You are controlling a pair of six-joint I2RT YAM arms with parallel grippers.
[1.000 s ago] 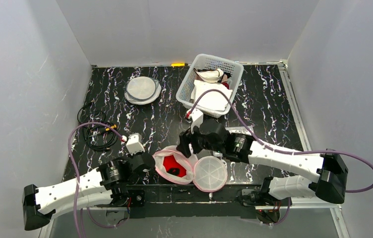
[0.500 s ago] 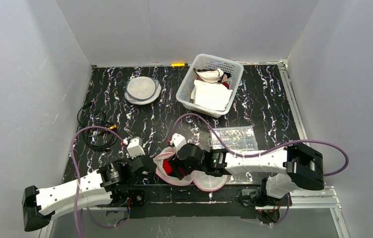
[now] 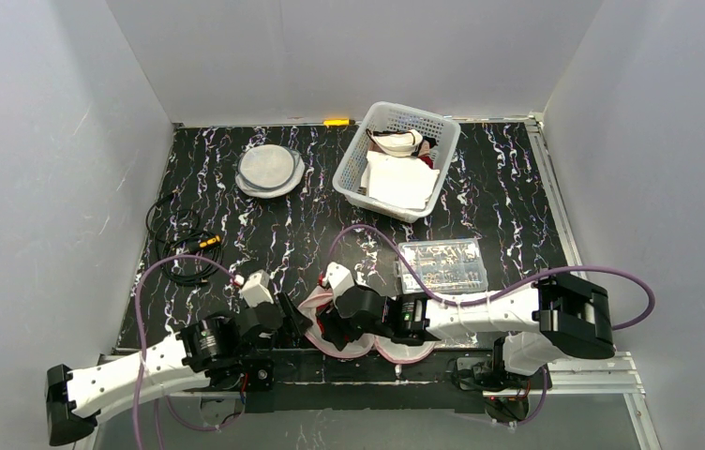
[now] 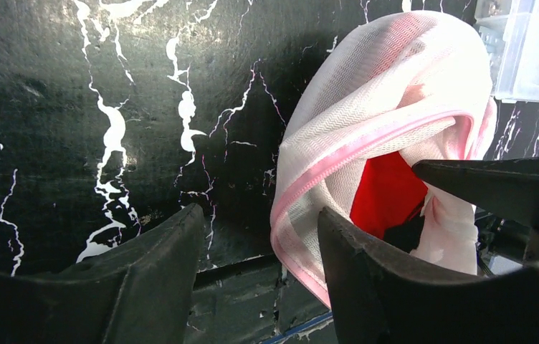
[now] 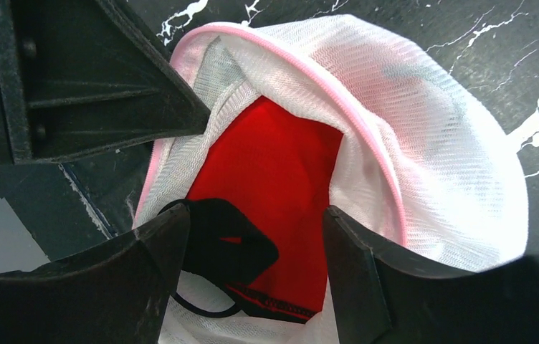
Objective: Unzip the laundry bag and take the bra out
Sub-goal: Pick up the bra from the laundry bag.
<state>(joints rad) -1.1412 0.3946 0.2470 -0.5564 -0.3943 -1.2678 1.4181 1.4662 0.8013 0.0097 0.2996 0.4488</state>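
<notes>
**meshfan:** Red bra point(image 5: 281, 172) sits right between the fingers of the right gripper point(image 5: 256, 222), anyone else see it? The jaws are spread wide, one on each side of the cup. They're poked into the mouth of the laundry bag point(image 5: 431, 136) but not pinching anything. There's a black strap point(image 5: 256, 247) looped just under the fingertips too.

**zipguy:** Yep. The bag's unzipped, the pink trim gapes around that gripper, and the bra is inside the white mesh, not out on the table point(image 3: 517, 187).

**meshfan:** And the left gripper point(image 4: 259, 215)?

**zipguy:** Its fingers are apart as well, and what I see between them is black marble, the near table edge and a bit of the white mesh bag. The bag's pink rim reaches in between the two fingers, close to one fingertip. I can't tell if it's touching. One of its fingers shows up in the right wrist cam, just beside the bag's rim.

**meshfan:** From above, both grippers crowd the bag from opposite sides, down by the arm bases. The clear plastic box point(image 3: 441, 264) is just beyond the right arm, and the white basket point(image 3: 353, 169) is well past both.
</notes>
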